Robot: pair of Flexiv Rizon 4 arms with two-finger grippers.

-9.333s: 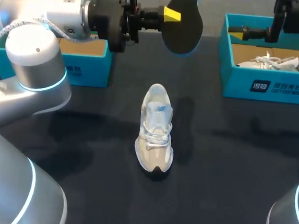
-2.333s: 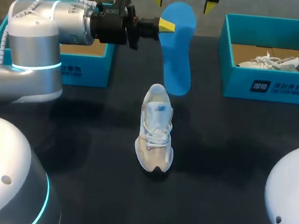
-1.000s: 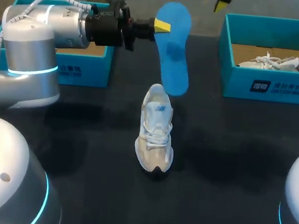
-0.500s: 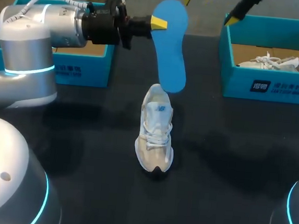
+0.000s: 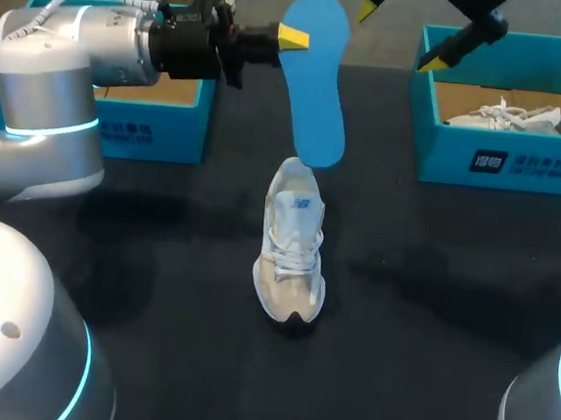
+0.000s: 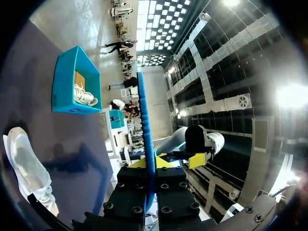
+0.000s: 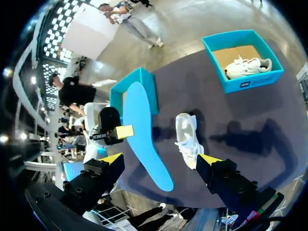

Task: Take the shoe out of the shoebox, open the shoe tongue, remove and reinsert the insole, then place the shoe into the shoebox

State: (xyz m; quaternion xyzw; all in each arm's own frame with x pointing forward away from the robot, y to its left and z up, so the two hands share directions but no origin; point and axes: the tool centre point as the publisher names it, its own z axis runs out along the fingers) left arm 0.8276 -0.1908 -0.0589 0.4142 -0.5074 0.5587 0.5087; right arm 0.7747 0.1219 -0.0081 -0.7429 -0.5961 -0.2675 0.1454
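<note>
My left gripper is shut on the toe end of a blue insole, which hangs heel-down just above the heel of the pale grey shoe lying mid-table. In the left wrist view the insole shows edge-on, pinched between the fingers of the left gripper, with the shoe below. My right gripper is open in the air to the right of the insole, holding nothing. The right wrist view looks down between the right gripper's spread tips at the insole and shoe.
A teal shoebox at the back right holds a second white shoe. Another teal box stands at the back left, behind my left arm. The same boxes show in the right wrist view.
The left gripper has carried the insole a little to the left and nearer the shoe's heel. The right gripper has swung to the left, then partly back towards the right shoebox.
</note>
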